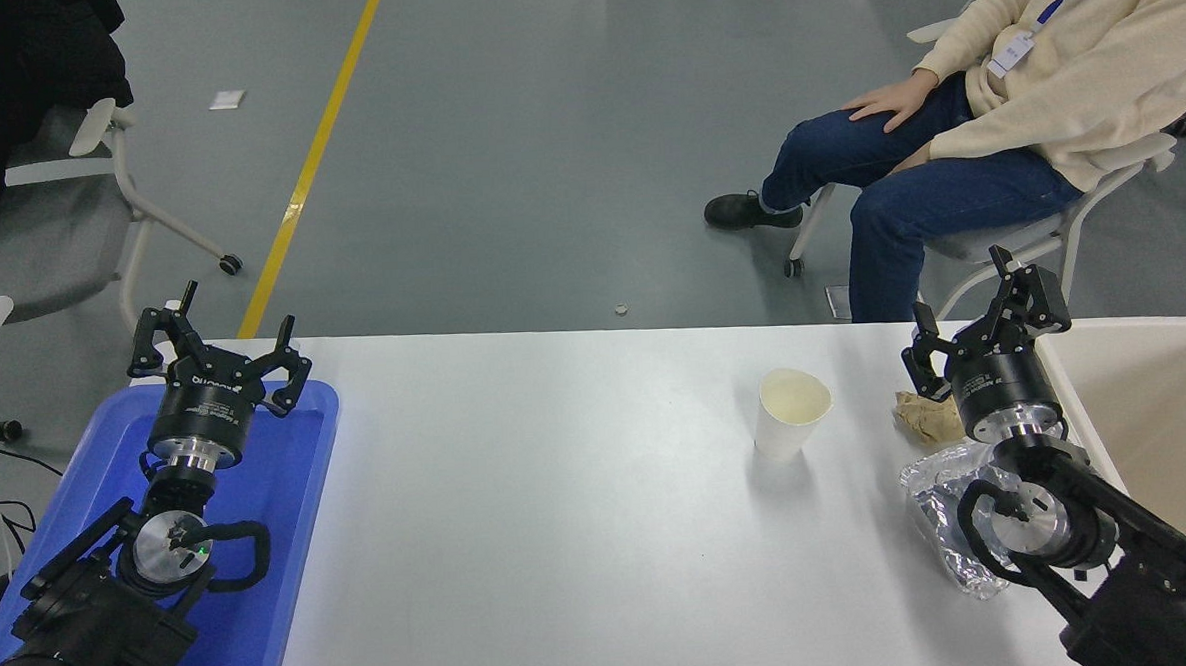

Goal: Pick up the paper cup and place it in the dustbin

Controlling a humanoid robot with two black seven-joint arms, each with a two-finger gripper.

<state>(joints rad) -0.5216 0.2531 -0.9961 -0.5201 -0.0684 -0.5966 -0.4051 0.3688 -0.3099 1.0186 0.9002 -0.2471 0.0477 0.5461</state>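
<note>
Head view: we see a plain white tapered paper cup [793, 412], cream inside, upright on the white worktop [560, 495], left of the right gripper [983, 321], whose jaws are spread and empty, dustbin [1157, 418] at far right.

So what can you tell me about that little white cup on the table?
The paper cup is small, plain white and tapered, with a cream inside and a rolled rim. It looks empty and stands upright on the white table, mouth up, casting a soft shadow. Nothing touches it; the right gripper hangs apart, to its right.
</note>
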